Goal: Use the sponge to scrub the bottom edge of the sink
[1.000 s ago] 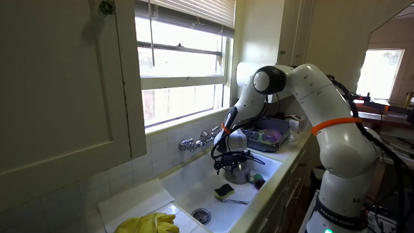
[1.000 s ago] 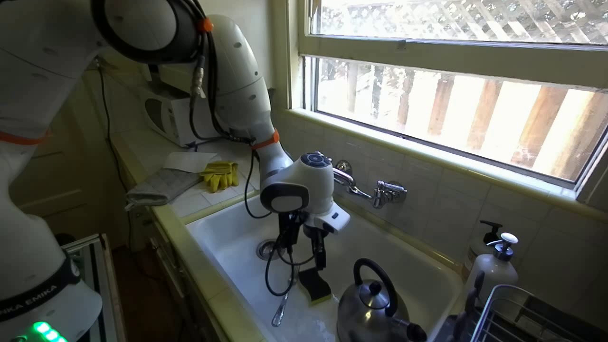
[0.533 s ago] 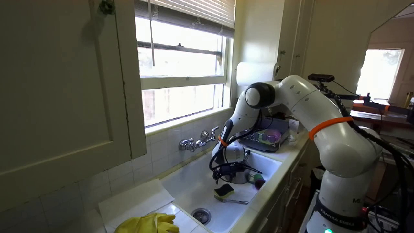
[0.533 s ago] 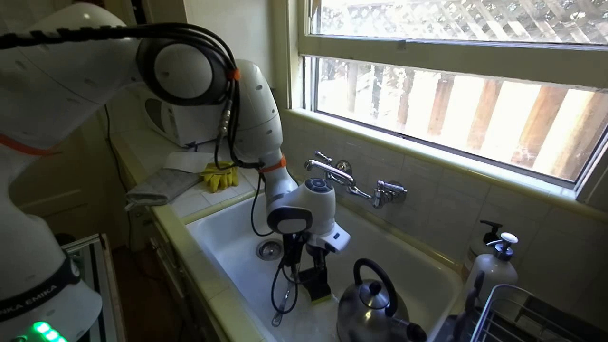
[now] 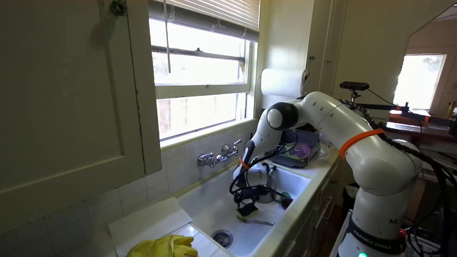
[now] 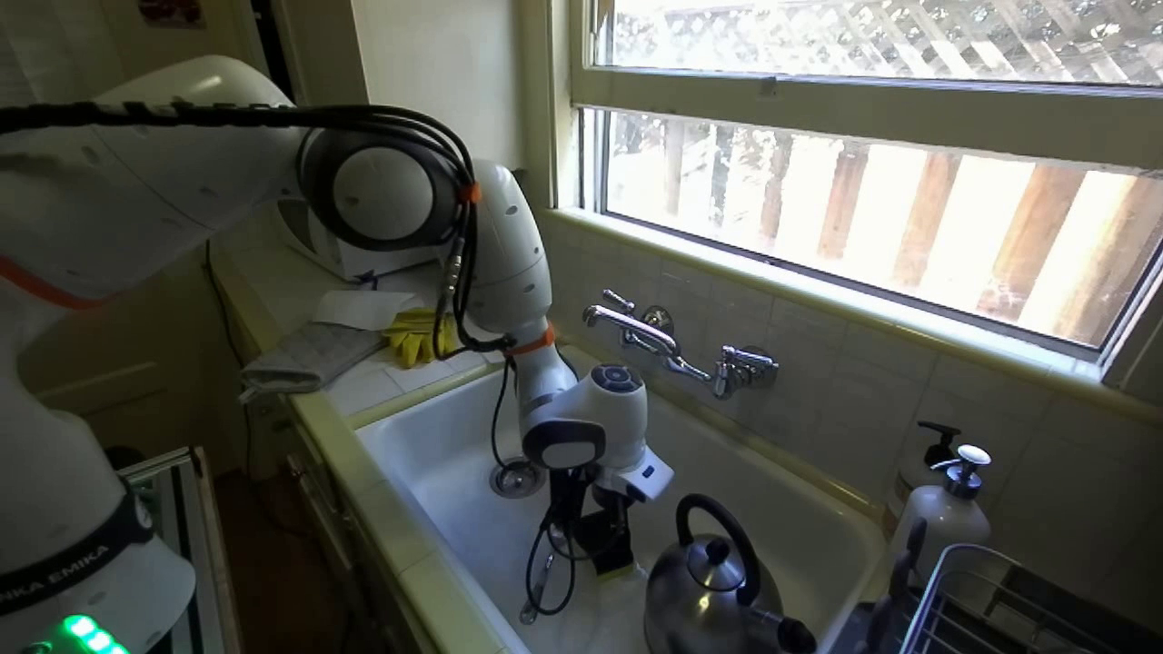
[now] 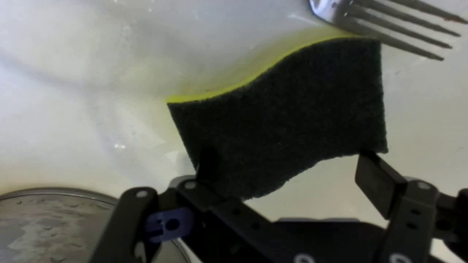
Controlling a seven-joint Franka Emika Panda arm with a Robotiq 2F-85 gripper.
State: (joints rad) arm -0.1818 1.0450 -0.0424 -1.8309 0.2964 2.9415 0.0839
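The sponge (image 7: 292, 106) lies flat on the sink floor, dark scrub side up and yellow side down. It shows in both exterior views too (image 5: 247, 212) (image 6: 614, 558). My gripper (image 7: 287, 159) is open and points down at it. In the wrist view the left finger overlaps one end of the sponge and the right finger (image 7: 382, 182) stands near its lower right corner. The fingers are wide apart with nothing held between them. I cannot tell whether the fingertips touch the sponge. The white sink (image 5: 210, 203) surrounds them.
A fork (image 7: 362, 16) lies against the sponge's edge. A steel kettle (image 6: 709, 599) stands close by in the sink. A green and dark red cup (image 5: 286, 203) lies near the sink's side. The faucet (image 6: 636, 331) juts from the wall. The drain (image 5: 222, 238) is at one end.
My arm has lowered steadily and the gripper has come down from above the sponge to just over it. The sponge, fork and kettle have not moved.
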